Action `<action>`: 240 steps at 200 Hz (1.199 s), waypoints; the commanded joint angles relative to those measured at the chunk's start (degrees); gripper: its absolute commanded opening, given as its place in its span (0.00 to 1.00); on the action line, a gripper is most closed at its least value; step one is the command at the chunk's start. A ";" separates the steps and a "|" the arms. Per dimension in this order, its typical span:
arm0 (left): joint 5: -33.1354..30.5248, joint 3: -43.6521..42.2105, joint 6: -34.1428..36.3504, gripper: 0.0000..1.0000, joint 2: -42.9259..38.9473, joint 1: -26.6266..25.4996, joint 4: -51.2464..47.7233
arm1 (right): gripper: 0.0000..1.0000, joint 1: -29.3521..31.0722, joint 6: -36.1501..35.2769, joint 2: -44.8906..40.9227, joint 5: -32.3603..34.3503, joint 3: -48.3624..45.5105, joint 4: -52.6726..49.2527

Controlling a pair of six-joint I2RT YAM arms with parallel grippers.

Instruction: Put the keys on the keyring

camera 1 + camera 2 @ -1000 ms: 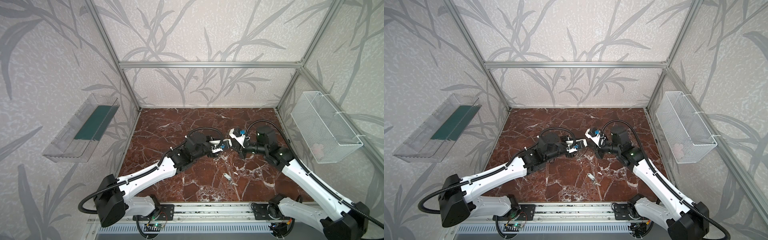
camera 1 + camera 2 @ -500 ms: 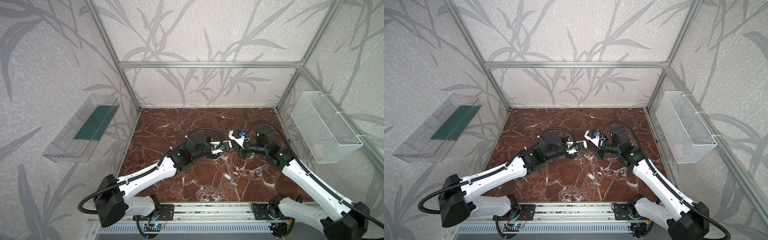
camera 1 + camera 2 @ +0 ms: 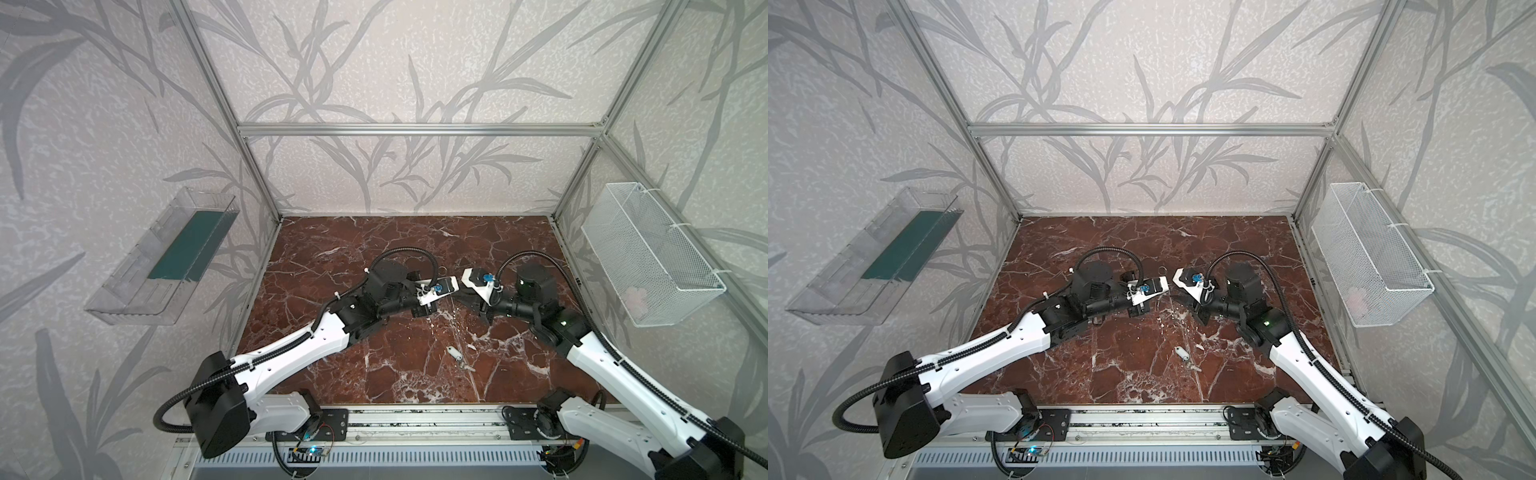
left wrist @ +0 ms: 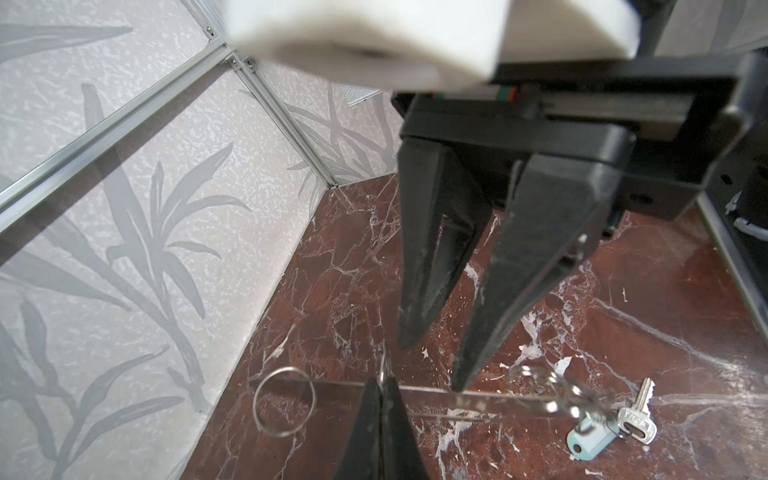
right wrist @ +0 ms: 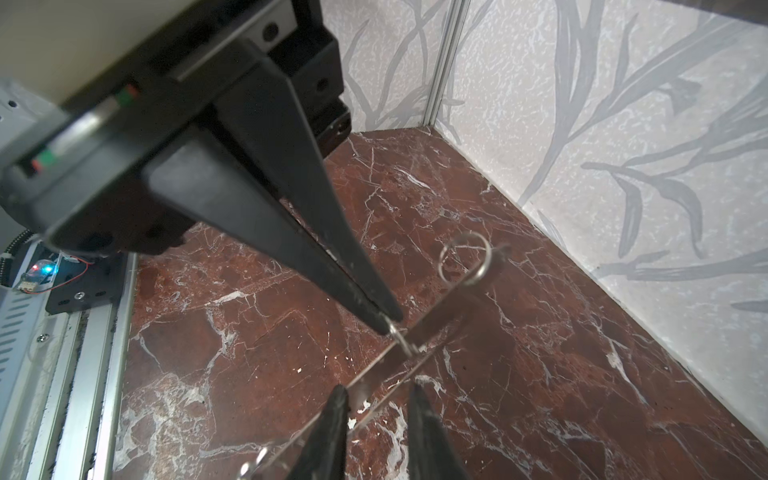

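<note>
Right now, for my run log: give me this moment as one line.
left gripper: shut on keyring | right gripper: open, straddling keyring | key: loose on table

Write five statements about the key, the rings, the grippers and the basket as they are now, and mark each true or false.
1. The turquoise-tagged key lies on the marble table, touched by neither gripper. True.
2. The left gripper is wide open. False: it is shut on a small ring at the edge of the keyring plate.
3. The right gripper has its fingers apart, with the plate passing between them. True.
4. The wire basket hangs on the left wall. False: it hangs on the right wall.
5. A larger ring sits at one end of the plate. True.
</note>
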 commanded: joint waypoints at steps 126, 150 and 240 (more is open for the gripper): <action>16.20 0.22 -2.42 0.00 -1.14 2.66 1.14 | 0.23 -0.04 -2.93 -1.72 -3.41 -0.13 4.19; 16.69 0.76 -1.97 0.00 -0.71 2.60 0.38 | 0.16 -0.06 -2.87 -1.37 -4.93 -0.04 4.20; 16.24 2.35 -0.22 0.00 0.02 3.18 -2.08 | 0.00 -0.06 -3.36 -0.75 -8.39 0.57 2.10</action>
